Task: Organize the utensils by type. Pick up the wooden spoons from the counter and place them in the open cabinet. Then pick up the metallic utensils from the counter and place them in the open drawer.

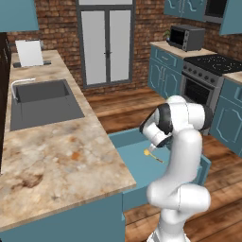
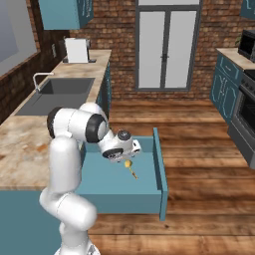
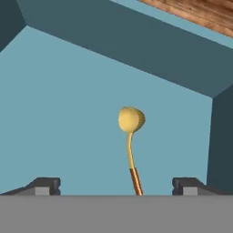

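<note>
Fingers (image 3: 116, 186) spread wide apart, gripping nothing, low in the hand view. Yellow-ended utensil (image 3: 130, 136) lies on the open drawer (image 3: 59, 113) floor, centre frame, between the fingertips (image 3: 45, 184).

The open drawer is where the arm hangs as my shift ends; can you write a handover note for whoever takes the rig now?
Tool: open, holding nothing, low over the open drawer.
Yellow-ended utensil: lies on the drawer floor between the finger tips, free of them; also seen in the right base view.
Counter: no spoons or other utensils visible on the stretch in view.
Done: this utensil is in the drawer.
Left: lift the arm clear; check the rest of the counter and the cabinet, which aren't in view here.
</note>
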Controlling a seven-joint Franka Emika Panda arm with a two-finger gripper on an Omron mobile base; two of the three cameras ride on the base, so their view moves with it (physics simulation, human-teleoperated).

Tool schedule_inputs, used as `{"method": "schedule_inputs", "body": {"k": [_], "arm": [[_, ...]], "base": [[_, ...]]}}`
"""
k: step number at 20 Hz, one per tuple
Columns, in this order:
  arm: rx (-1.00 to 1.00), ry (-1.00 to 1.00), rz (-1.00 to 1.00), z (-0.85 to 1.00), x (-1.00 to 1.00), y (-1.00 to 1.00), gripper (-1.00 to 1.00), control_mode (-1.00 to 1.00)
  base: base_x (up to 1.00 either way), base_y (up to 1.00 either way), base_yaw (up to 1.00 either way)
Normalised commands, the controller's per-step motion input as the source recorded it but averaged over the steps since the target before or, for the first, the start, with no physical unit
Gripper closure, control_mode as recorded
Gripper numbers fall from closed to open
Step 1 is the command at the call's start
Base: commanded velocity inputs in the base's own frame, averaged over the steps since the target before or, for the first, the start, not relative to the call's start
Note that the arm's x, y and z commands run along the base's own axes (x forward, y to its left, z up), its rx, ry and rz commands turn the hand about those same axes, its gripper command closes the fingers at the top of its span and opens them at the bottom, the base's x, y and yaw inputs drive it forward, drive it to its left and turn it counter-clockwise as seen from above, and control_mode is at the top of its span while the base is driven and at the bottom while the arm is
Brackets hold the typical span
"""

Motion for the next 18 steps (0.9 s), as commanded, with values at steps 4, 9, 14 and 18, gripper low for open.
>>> {"method": "schedule_inputs", "body": {"k": [4, 9, 14, 18], "arm": [[-0.01, -0.04, 0.02, 1.0, -0.91, 0.0, -1.0, -1.0], [-0.06, 0.0, 0.09, 1.0, -0.63, 0.0, -1.0, -1.0], [-0.05, 0.03, 0.26, 1.0, -0.1, -0.12, -1.0, -1.0], [-0.03, 0.12, 0.37, 1.0, 0.02, -0.24, -1.0, -1.0]], "base": [[0.0, 0.0, 0.0], [0.0, 0.0, 0.0], [0.0, 0.0, 0.0], [0.0, 0.0, 0.0]]}}
